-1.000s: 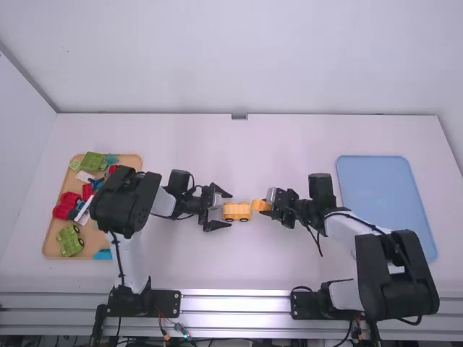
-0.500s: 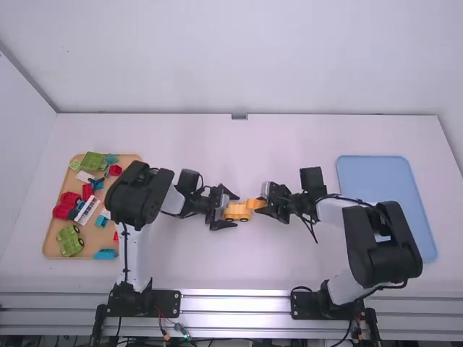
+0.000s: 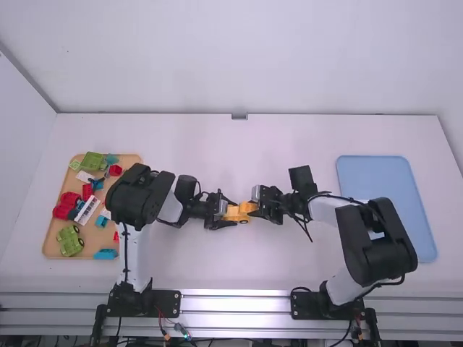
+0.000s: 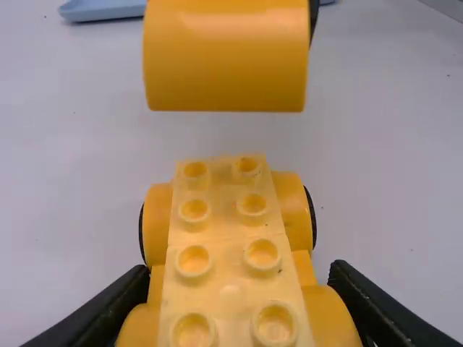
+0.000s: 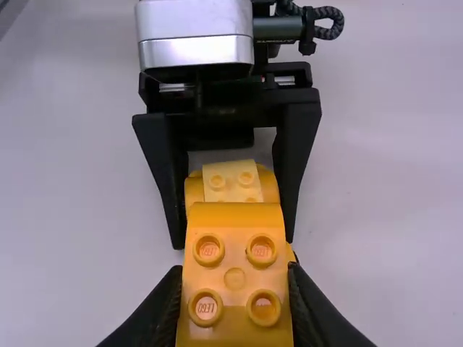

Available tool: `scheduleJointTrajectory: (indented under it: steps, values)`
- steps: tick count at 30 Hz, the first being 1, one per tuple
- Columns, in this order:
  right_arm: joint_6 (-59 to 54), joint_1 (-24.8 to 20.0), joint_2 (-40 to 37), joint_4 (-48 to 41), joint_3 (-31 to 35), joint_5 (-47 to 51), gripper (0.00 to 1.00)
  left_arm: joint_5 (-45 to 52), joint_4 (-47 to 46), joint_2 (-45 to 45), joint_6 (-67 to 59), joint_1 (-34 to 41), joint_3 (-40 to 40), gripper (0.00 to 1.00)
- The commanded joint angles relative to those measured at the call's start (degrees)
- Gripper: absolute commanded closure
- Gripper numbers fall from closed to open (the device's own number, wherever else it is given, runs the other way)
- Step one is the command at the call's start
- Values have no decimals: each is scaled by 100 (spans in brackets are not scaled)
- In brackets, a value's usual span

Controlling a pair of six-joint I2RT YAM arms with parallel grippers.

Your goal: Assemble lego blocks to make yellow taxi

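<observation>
Rails of bare metal [image 3: 235,303] cross the bottom of the high view, with both arms' bases on them. Farther up, at lower left, the wooden tray [image 3: 50,242] begins; near its lower edge lie a blue block [image 3: 105,254] and a green wheeled piece [image 3: 71,241]. At the centre, on the white table [image 3: 202,267], the left gripper [image 3: 228,211] comes in from the left, its fingers closing on the sides of the yellow wheeled base [image 4: 224,224], whose studs face up. From the right comes the right gripper [image 3: 255,205], pinching a yellow rounded block [image 5: 235,278] with studs on top. In the high view the two yellow pieces sit close together; the left wrist view shows a strip of table between them, so the rounded block is apart from the base. About level with them, at left in the tray, are a red wheeled piece [image 3: 66,206] and a slanting white piece [image 3: 88,210], and at right lies the blue tray [image 3: 387,210]. Beyond, at the wooden tray's upper end, sit a red block [image 3: 116,170] and a green block [image 3: 92,161]. Farthest, a small dark bracket [image 3: 239,116] marks the table's back edge, beneath a pale wall [image 3: 239,58].
</observation>
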State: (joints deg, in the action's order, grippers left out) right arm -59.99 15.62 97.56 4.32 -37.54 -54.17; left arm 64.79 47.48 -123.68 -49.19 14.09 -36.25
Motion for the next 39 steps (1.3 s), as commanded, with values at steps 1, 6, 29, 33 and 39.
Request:
scheduleJointTrajectory:
  steps: [1, 6, 29, 33, 39]
  values:
    - [-48, 81, 61, 17, -114, 11, 100, 31, 44, -94, 184, -15, 61, 38]
    - [-26, 236, 61, 79, -114, 170, 100, 24, -308, -94, 179, 9, -98, 44]
    - [-7, 568, 706, 164, -522, 0, 100, 26, -1069, -94, -616, 85, -203, 54]
    - [-2, 697, 754, 177, -520, 63, 100, 22, -1108, -94, -566, 114, -251, 54]
    - [310, 527, 1073, 461, -529, 39, 100, 24, -1062, -94, -568, 111, -234, 54]
